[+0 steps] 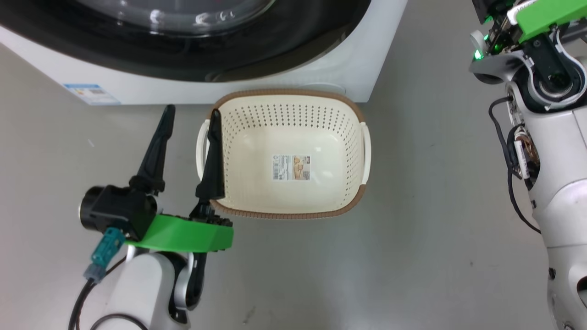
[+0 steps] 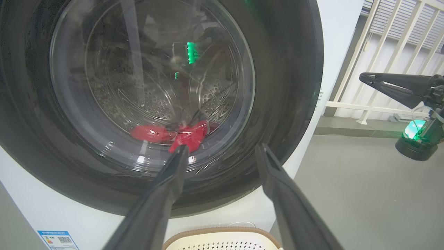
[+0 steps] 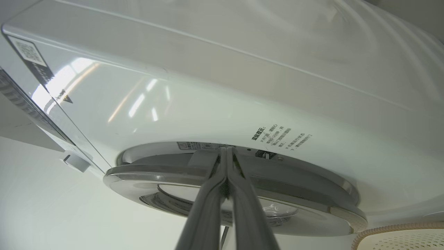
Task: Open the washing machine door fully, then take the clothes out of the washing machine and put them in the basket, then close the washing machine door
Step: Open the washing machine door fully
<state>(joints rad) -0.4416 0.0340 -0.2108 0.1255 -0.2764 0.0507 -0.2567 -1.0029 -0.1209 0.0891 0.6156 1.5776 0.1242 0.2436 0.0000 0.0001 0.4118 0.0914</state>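
Barely begun: the washing machine door [image 2: 288,104] is not yet swung open, the clothes [image 2: 189,135] lie behind its glass, the basket [image 1: 284,117] stands empty below, my right gripper [image 3: 227,149] is pinched shut on nothing at the door's edge, and my left gripper [image 1: 192,110] is spread wide, empty.

door [image 2: 284,104] ajar | red clothes [image 2: 187,137] in drum behind glass | basket [image 1: 284,114] empty, before washing machine [image 1: 357,68]

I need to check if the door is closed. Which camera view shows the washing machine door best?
The left wrist view: it faces the washing machine door nearly whole, black rim and glass, slightly ajar, with clothes behind the glass. The head view shows its lower rim and some glass. The right wrist view sees it edge-on.
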